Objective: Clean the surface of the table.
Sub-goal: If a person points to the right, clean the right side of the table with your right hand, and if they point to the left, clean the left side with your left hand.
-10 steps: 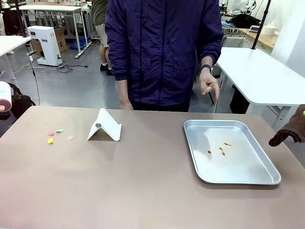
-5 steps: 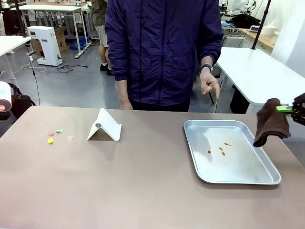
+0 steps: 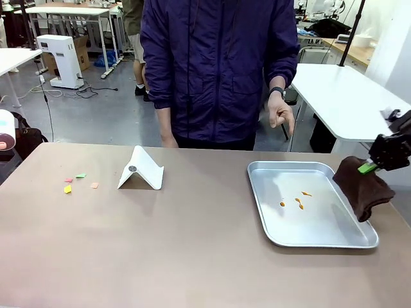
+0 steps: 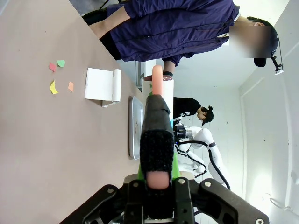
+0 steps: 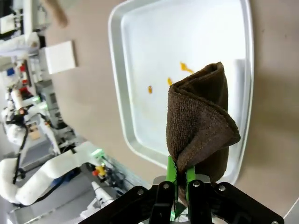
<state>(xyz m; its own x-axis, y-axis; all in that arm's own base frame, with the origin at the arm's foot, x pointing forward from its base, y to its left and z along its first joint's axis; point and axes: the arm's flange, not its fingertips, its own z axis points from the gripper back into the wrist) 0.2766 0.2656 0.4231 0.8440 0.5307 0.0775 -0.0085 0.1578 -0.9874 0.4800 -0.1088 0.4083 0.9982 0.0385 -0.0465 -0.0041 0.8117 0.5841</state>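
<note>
The table point(image 3: 192, 250) has a brownish-taupe top with several small coloured paper scraps point(image 3: 77, 182) at its far left. My right gripper point(image 3: 367, 168) is shut on a dark brown cloth point(image 3: 363, 190), which hangs at the right rim of the silver tray point(image 3: 321, 240). In the right wrist view the cloth point(image 5: 201, 126) rises folded from the gripper point(image 5: 180, 170), above the tray point(image 5: 135, 93). My left gripper point(image 4: 158, 182) is shut on a black tool with a pale pink tip point(image 4: 157, 126), held above the table point(image 4: 37, 154). The scraps point(image 4: 56, 77) lie farther off.
Orange bits point(image 3: 297, 200) lie in the tray. A white folded stand point(image 3: 141, 170) sits left of centre. A person in a purple jacket point(image 3: 218, 70) stands at the far edge, one hand point(image 3: 281, 115) hanging above the tray's far side.
My right gripper has come in from the right edge with the brown cloth. The cloth now hangs lower, at the tray's right rim.
</note>
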